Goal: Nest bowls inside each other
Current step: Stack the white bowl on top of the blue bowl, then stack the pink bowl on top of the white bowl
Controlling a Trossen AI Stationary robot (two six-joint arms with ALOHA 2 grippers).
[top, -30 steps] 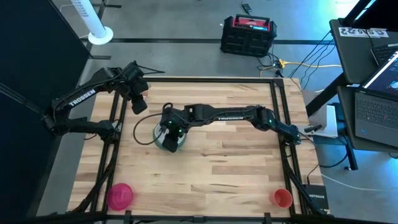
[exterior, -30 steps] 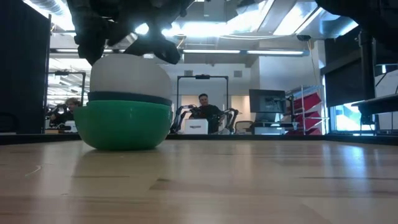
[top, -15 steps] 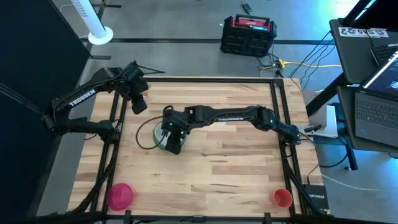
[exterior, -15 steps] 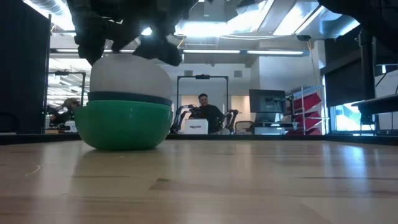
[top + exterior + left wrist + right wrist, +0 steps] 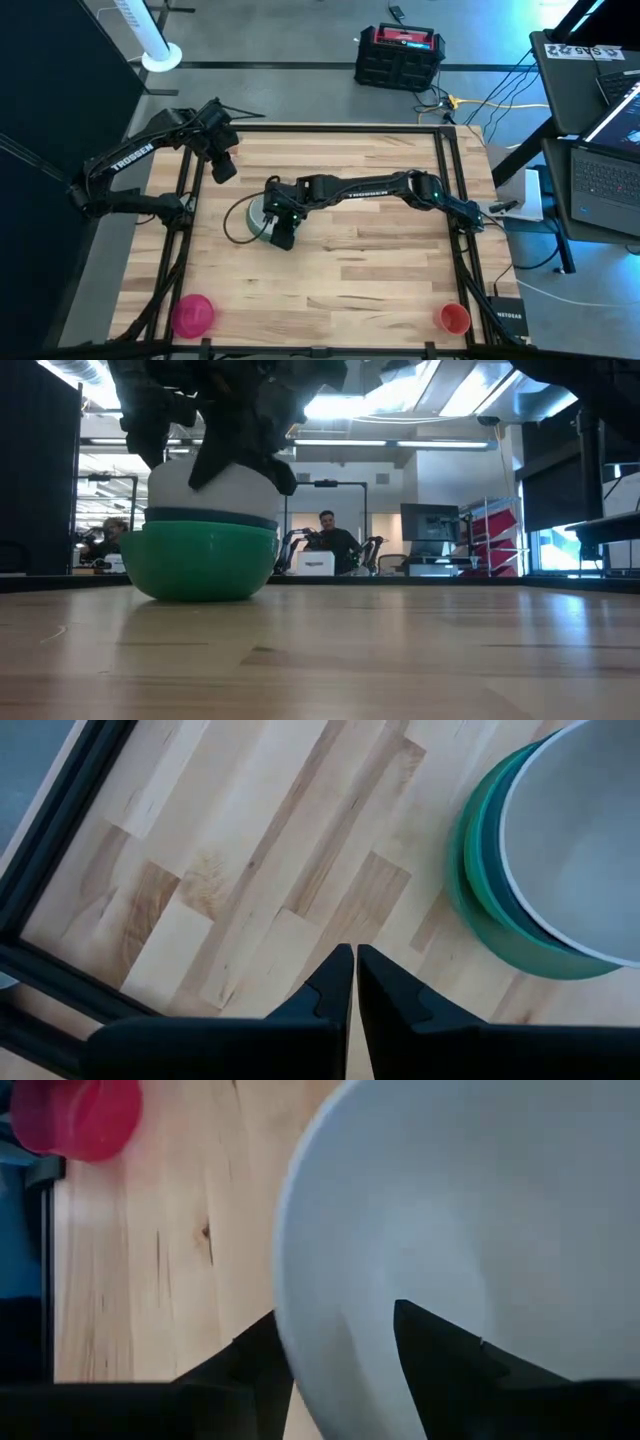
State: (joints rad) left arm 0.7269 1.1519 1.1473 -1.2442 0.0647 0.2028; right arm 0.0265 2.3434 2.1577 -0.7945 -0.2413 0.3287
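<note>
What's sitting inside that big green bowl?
Inside the green bowl sits a dark blue bowl, showing only as a rim band, with a white bowl nested on top. The right gripper hangs over them, hiding the white bowl's bottom.

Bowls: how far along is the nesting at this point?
Done: the white bowl sits in the blue bowl, inside the green bowl. In hand: the right gripper is at the white bowl's rim, one finger inside and one outside, jaws apart. The left gripper waits shut near the table's far left edge. Left: the pink bowl and red bowl are alone at the near corners.
</note>
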